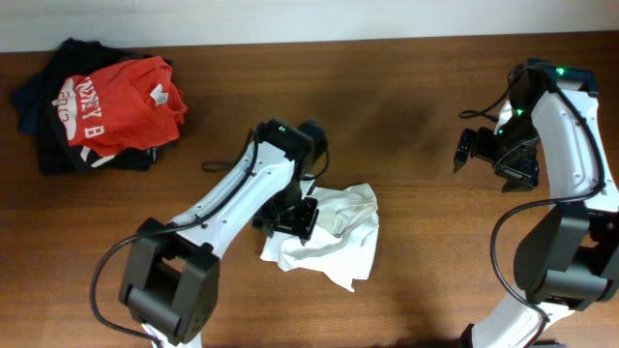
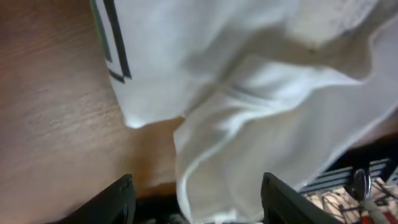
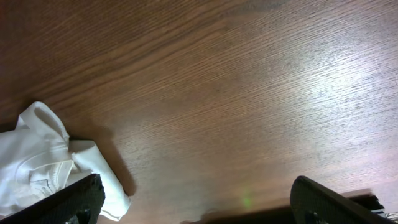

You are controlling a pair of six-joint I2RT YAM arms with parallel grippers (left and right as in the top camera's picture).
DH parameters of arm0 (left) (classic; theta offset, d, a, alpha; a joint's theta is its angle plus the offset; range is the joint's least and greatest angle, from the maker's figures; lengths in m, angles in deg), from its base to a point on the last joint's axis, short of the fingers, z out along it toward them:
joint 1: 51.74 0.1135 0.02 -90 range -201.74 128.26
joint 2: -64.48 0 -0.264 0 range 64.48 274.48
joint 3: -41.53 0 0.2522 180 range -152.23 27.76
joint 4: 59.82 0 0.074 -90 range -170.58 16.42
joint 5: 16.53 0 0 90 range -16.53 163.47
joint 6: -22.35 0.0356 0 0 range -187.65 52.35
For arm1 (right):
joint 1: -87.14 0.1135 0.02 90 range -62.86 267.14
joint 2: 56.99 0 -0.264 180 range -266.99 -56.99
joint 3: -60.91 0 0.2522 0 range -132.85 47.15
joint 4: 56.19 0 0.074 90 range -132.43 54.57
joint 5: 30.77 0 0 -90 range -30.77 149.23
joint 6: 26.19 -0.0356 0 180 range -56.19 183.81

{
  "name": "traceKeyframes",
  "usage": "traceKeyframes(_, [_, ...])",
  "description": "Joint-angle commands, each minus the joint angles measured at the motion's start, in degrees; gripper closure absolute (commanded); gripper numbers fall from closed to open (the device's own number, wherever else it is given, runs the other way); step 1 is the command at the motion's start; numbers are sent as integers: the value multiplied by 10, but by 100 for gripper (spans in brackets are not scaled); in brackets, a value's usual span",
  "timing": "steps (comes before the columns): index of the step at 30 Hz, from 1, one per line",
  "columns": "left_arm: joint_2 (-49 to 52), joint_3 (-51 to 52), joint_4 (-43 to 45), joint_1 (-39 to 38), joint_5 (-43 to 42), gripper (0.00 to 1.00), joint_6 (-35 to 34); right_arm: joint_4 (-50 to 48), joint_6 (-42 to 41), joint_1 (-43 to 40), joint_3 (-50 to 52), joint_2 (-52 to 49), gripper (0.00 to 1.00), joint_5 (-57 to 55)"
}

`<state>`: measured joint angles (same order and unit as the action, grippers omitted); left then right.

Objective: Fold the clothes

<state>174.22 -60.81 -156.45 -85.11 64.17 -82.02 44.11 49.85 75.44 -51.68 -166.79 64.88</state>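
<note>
The left end effector (image 2: 198, 182) was released, its two fingers (image 2: 118, 202) spread wide, with a fold of the white garment (image 2: 261, 93) lying loose between them. The rest of the crumpled garment spread out ahead of it on the bench (image 2: 50, 124). The right end effector (image 3: 196, 182) was also released and gripped nothing, hanging over bare wood with the garment well off to its left. Far beyond the left end effector, near the bench's corner, sat a pile of red and dark clothes (image 1: 97, 106).

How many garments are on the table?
3: a white shirt at centre, a red T-shirt at the far left corner, a dark garment beneath it. More may be hidden there.
</note>
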Motion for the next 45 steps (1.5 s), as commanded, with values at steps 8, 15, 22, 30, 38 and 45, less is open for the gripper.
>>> traceKeyframes(8, [-8,59,55,-28,-105,60,21,0,-5,0,-3,4,1,3])
traceKeyframes(15, [-8,60,90,-100,-109,100,-31,0,-5,0,-3,4,1,3])
traceKeyframes(22, [-8,60,150,-192,-109,99,-99,0,-5,0,-3,4,1,3])
traceKeyframes(30, [-8,59,87,-241,-184,92,-69,0,-5,0,-3,4,1,3])
traceKeyframes(38, [-8,-7,46,-162,0,63,-70,0,-5,0,-3,4,1,3])
traceKeyframes(45, [5,24,186,-153,16,45,-38,0,-5,0,-3,4,1,3])
